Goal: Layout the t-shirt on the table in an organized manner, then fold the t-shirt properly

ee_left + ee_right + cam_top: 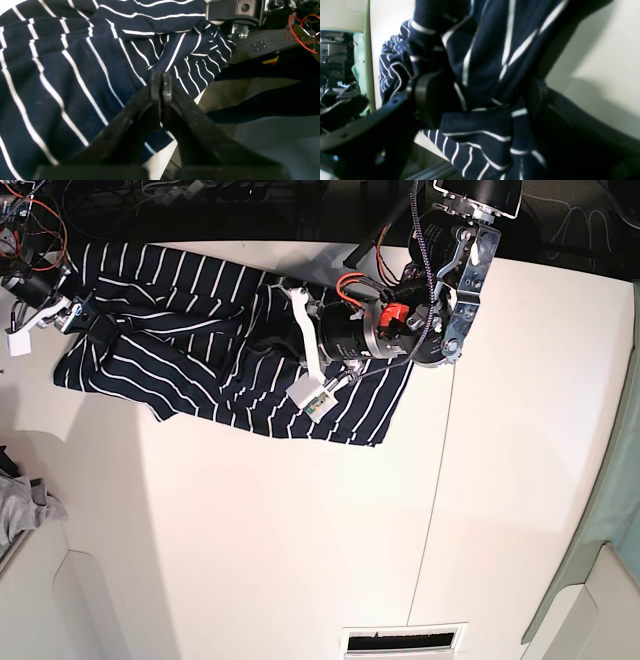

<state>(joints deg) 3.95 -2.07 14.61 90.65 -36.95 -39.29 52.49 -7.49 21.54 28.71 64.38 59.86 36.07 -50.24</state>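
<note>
The navy t-shirt [200, 370] with thin white stripes lies rumpled across the far left of the white table [300, 560]. My left gripper [161, 85] is shut, its tips pressed together at a point where the t-shirt's [75, 75] folds gather, near the shirt's middle and its edge. In the base view that left gripper [263, 345] reaches in from the right. My right gripper [482, 100] stands wide open with t-shirt [490, 62] fabric bunched between its fingers [427, 95]. In the base view the right gripper [82, 315] is at the shirt's left end.
A small grey cloth [20, 505] lies at the table's left edge. A thin dark seam [430, 510] runs down the tabletop. A slotted vent [403, 641] sits at the near edge. Cables and frame parts [300, 32] crowd the far side beyond the shirt.
</note>
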